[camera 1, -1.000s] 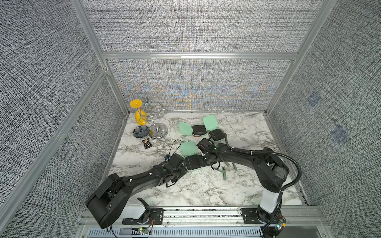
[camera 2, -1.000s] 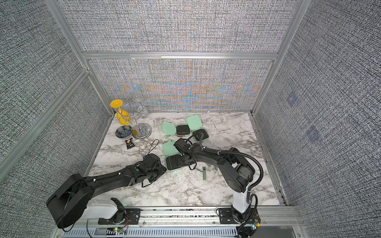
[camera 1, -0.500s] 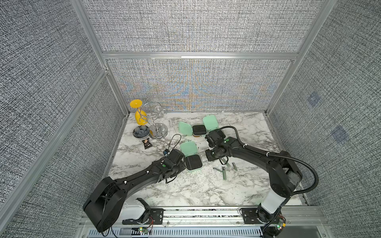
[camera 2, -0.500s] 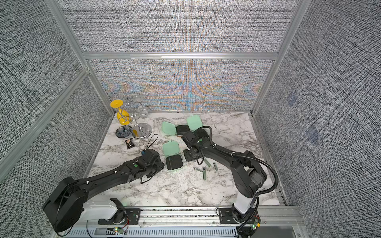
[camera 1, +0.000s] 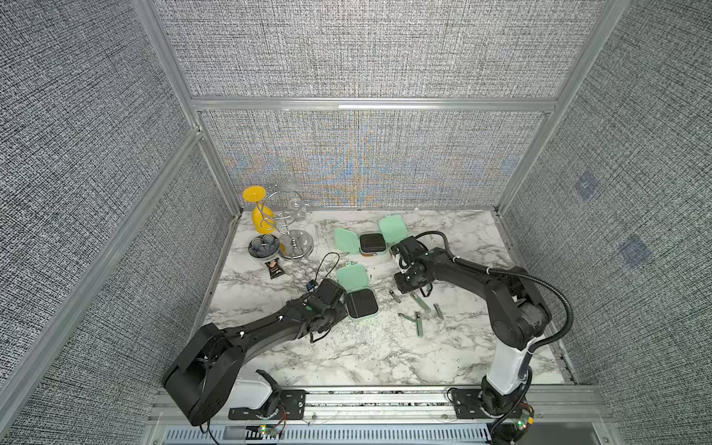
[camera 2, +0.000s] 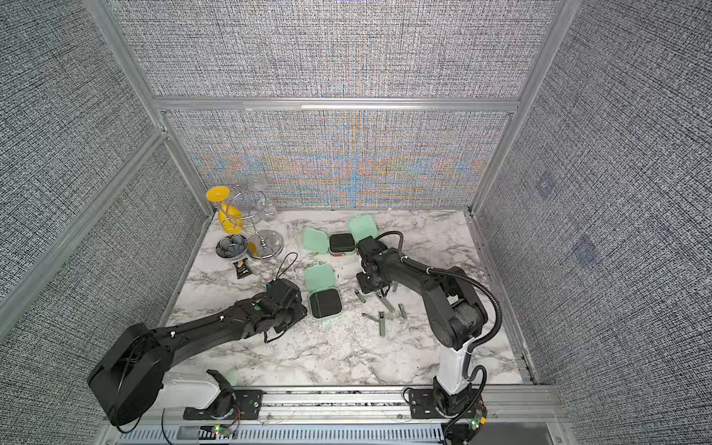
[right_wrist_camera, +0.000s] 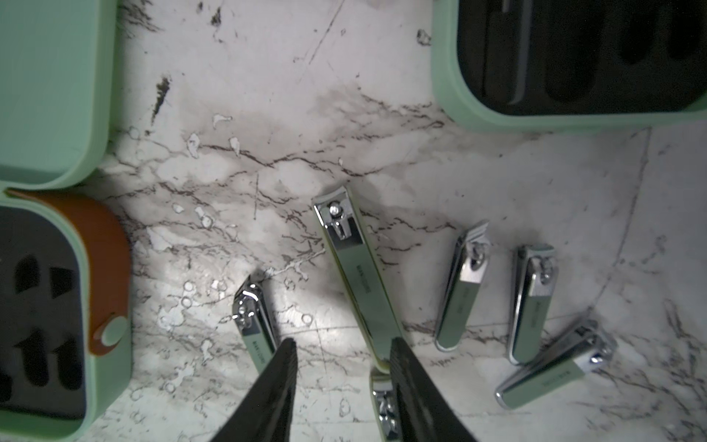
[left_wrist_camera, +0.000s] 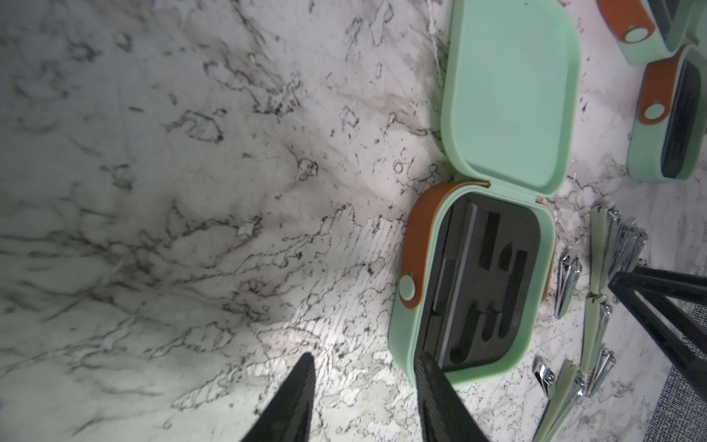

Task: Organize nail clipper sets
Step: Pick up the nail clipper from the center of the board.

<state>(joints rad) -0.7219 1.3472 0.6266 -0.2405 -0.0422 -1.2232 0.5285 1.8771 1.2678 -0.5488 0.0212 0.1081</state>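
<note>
My left gripper (left_wrist_camera: 365, 358), jaws parted and empty, sits at the rim of the open mint-green plastic case (left_wrist_camera: 509, 95), likely to steady it, while my right gripper (right_wrist_camera: 343, 342), also spread and empty, hovers over loose silvery-green metal clippers (right_wrist_camera: 355, 283) on the marble tabletop (right_wrist_camera: 267, 134) alongside.

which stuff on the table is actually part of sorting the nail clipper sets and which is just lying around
For the job:
near mint case
back mint cases
loose clippers

Just lying about:
flower-shaped dish
black snack packet
wire stand
yellow glass
</note>
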